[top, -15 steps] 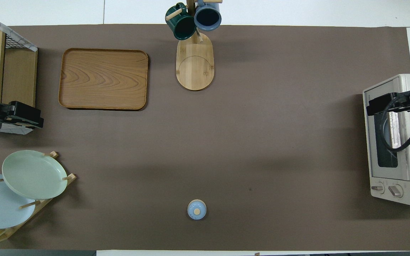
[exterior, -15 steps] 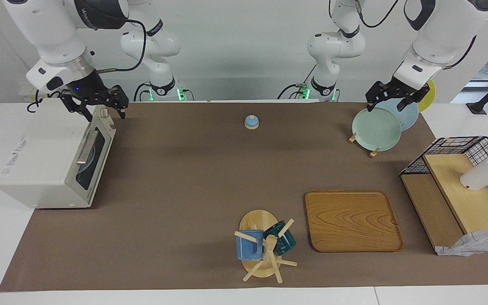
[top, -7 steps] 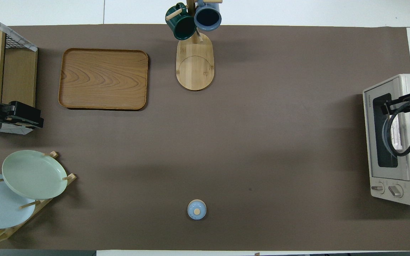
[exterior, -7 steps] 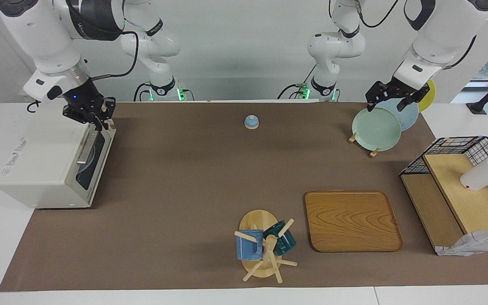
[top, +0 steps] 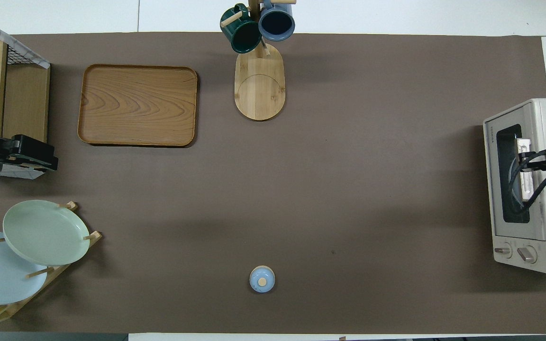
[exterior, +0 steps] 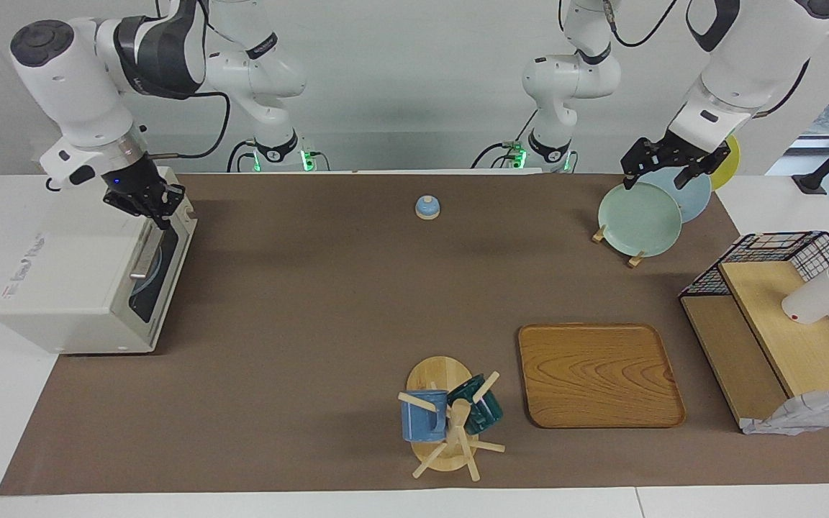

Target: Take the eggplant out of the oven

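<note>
Read as a clock face, the facing view has the oven (exterior: 69,273) at nine o'clock on the tabletop (exterior: 314,302), at the right arm's end. Its door is shut and turned toward three o'clock. The eggplant does not show in either view. Behind the dark glass only a pale blue round shape can be made out.

The right claw (exterior: 160,214) is down at the top front edge of the oven, at the end of the silver door handle (exterior: 145,252) nearer the robots. From overhead it lies across that handle. Whether it is wide, narrow or gripping the bar cannot be told, and contact with the handle is not clear either.

The left claw (exterior: 665,171) hangs idle at about two o'clock, spread wide and empty, above the plates (exterior: 639,219) standing in their wooden rack.

A small blue lid (exterior: 427,207) with a wooden knob sits alone at twelve o'clock, close to the robots' edge. At six o'clock, farthest from the robots, stands a wooden mug tree (exterior: 447,432) with a blue mug and a dark green mug on its pegs. A bare wooden tray (exterior: 599,374) lies just beside it, toward five o'clock. At four o'clock, at the left arm's end, is a black wire shelf (exterior: 781,324) with wooden boards, and a white cup (exterior: 821,295) lies tipped on its upper board.
</note>
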Controlling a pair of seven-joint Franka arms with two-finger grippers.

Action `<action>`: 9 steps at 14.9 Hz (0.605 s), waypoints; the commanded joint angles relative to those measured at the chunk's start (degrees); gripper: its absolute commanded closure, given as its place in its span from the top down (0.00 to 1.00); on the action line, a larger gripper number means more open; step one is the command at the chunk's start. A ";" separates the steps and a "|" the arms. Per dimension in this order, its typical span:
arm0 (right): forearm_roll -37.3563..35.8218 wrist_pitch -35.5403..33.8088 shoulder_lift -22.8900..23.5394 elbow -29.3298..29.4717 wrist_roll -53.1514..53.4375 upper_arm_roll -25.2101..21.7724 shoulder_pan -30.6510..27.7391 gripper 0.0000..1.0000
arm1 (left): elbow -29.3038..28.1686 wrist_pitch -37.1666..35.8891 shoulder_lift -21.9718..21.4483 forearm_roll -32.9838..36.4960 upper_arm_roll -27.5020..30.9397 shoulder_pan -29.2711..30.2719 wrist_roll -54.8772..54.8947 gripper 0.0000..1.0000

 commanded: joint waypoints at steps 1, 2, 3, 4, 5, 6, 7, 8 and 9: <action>-2.85 2.75 -1.34 -3.99 2.97 0.50 -0.73 0.00 | -0.96 0.36 -1.25 -0.32 0.07 0.27 0.04 1.00; -3.03 3.72 -1.25 -4.87 3.16 0.50 -1.52 0.00 | -0.96 0.36 -1.25 -0.32 0.07 0.27 0.04 1.00; -3.30 4.95 -0.98 -5.75 3.16 0.50 -2.05 0.00 | -0.96 0.36 -1.25 -0.32 0.07 0.27 0.04 1.00; -3.74 6.18 -0.11 -6.02 3.07 0.50 -2.49 0.00 | -0.96 0.36 -1.25 -0.32 0.07 0.27 0.04 1.00; -3.91 6.45 0.42 -6.02 3.07 0.50 -2.67 0.00 | -0.96 0.36 -1.25 -0.32 0.07 0.27 0.04 1.00; -4.44 6.45 0.60 -6.02 3.07 0.50 -2.76 0.00 | -0.96 0.36 -1.25 -0.32 0.07 0.27 0.04 1.00; -4.44 6.37 0.86 -6.11 3.07 0.50 -2.93 0.00 | -0.96 0.36 -1.25 -0.32 0.07 0.27 0.04 1.00; -4.88 6.36 1.04 -6.54 3.07 0.50 -3.19 0.00 | -0.96 0.36 -1.25 -0.32 0.07 0.27 -0.04 1.00; -5.40 6.36 1.13 -6.81 3.07 0.50 -3.28 0.00 | -0.96 0.36 -1.25 -0.32 0.07 0.27 0.04 1.00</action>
